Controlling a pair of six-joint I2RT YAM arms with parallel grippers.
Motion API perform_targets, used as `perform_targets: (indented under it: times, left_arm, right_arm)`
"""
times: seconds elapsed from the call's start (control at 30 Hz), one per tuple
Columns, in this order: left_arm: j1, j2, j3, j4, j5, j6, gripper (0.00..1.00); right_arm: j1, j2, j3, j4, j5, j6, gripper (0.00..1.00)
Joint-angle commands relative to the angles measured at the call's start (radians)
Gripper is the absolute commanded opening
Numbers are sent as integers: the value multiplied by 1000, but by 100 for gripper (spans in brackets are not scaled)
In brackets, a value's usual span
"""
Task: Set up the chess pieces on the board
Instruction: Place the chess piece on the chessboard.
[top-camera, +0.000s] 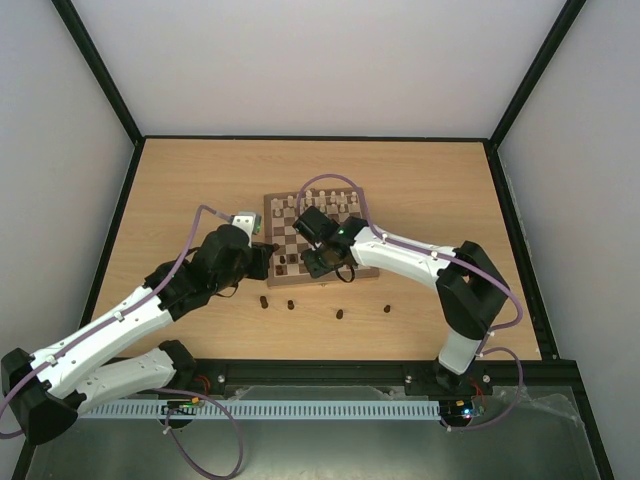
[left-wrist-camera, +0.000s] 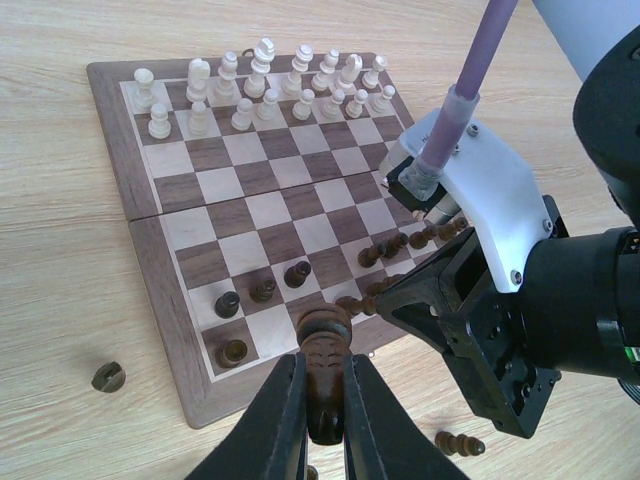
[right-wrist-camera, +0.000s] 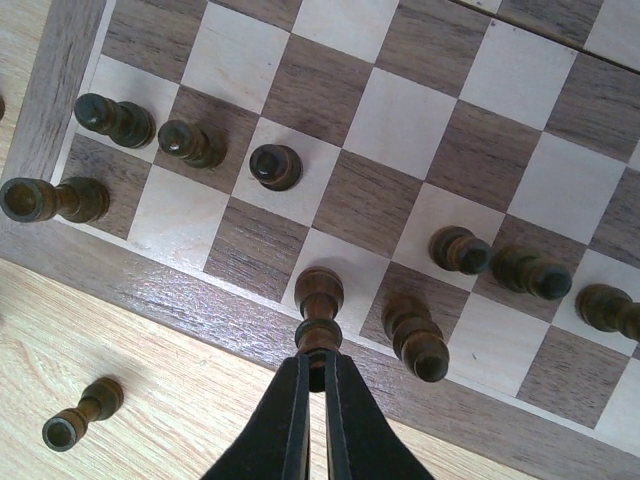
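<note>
The board (top-camera: 290, 243) lies mid-table, with dark brown chess pieces (right-wrist-camera: 190, 143) standing on its near rows. My left gripper (left-wrist-camera: 325, 372) is shut on a dark piece (left-wrist-camera: 324, 340), which it holds over the board's near edge by the left corner (top-camera: 262, 258). My right gripper (right-wrist-camera: 316, 366) is shut on the top of a slim dark piece (right-wrist-camera: 319, 296) that stands on a cream square of the nearest row. Beside that piece stand a rook (right-wrist-camera: 50, 199) in the corner and another dark piece (right-wrist-camera: 415, 336). The right gripper (top-camera: 318, 262) sits close to the left one.
Pale cream pieces (left-wrist-camera: 265, 85) fill the board's far two rows. Loose dark pieces lie on the tabletop in front of the board (top-camera: 263, 301) (top-camera: 290, 303) (top-camera: 340, 314) (top-camera: 386, 309). The right arm's body (left-wrist-camera: 520, 300) crowds the board's near right.
</note>
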Motion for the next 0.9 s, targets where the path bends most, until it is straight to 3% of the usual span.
perform_targets:
  times: [0.0, 0.67, 0.87]
  left_arm:
    - [6, -5, -12, 18, 2, 11, 4]
    - [7, -8, -13, 20, 5, 11, 4]
    - [6, -8, -10, 16, 7, 12, 4]
  right_arm:
    - [0, 22, 36, -66, 19, -10, 4]
    - [1, 21, 60, -81, 22, -11, 17]
    - [1, -11, 66, -68, 25, -10, 28]
